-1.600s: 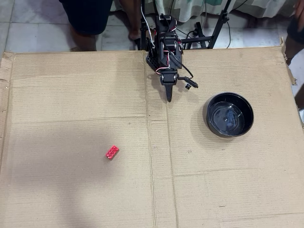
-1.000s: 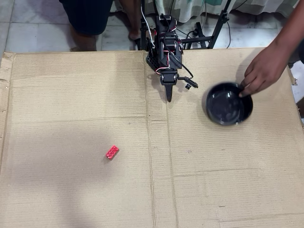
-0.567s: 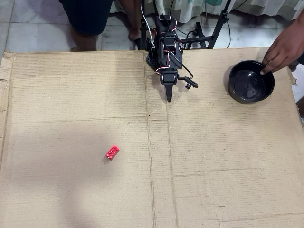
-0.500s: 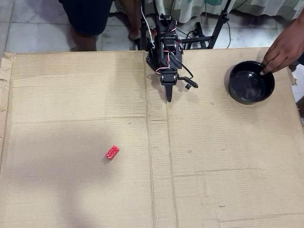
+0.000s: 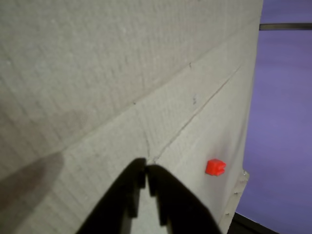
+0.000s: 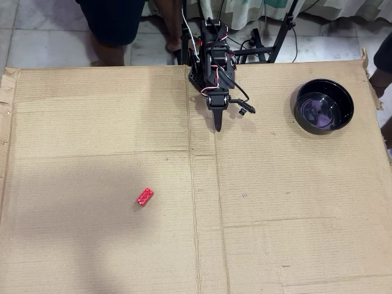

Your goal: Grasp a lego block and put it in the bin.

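Note:
The lego block (image 6: 144, 196) is a tiny red brick lying on the cardboard, left of centre in the overhead view; the wrist view shows the lego block (image 5: 215, 166) to the right of the fingertips. The bin (image 6: 324, 104), a glossy black bowl, stands at the far right near the back edge. My gripper (image 6: 217, 127) hangs shut near the back centre with nothing between its fingers, far from both. In the wrist view the gripper (image 5: 146, 168) has its dark fingers pressed together.
A large cardboard sheet (image 6: 275, 233) covers the table. A person's legs (image 6: 116, 24) stand behind the back edge, and part of another person (image 6: 383, 67) shows at the right edge. Tripod legs (image 6: 278, 37) and cables sit behind the arm base.
A hand came in and moved the bin from the right-centre up to the far right back, then withdrew. Arm and lego block have not moved.

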`<state>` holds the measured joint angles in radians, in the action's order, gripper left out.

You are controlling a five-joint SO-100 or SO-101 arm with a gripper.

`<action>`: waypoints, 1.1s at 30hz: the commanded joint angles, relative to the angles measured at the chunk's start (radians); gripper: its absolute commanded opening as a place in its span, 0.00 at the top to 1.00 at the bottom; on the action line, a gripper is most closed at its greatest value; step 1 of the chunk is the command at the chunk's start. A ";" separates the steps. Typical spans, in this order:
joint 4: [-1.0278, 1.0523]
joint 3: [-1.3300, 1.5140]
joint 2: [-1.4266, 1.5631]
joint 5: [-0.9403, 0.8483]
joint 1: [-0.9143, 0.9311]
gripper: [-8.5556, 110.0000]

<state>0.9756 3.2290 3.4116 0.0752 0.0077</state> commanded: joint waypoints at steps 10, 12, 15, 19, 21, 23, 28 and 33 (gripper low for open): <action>-0.020 0.012 0.012 -0.002 0.012 0.93; -0.020 0.008 0.012 0.000 0.012 0.93; -0.020 0.006 0.012 0.000 0.012 0.93; -0.021 0.005 0.011 0.000 0.012 0.93; -0.021 -0.009 0.008 0.000 0.012 0.93; -0.020 -0.032 0.002 0.000 0.012 0.93; -0.015 -0.063 0.000 0.049 0.012 0.93; -0.017 -0.095 -0.014 0.199 0.009 0.93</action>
<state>0.9710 3.1876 3.4054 0.2286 0.0138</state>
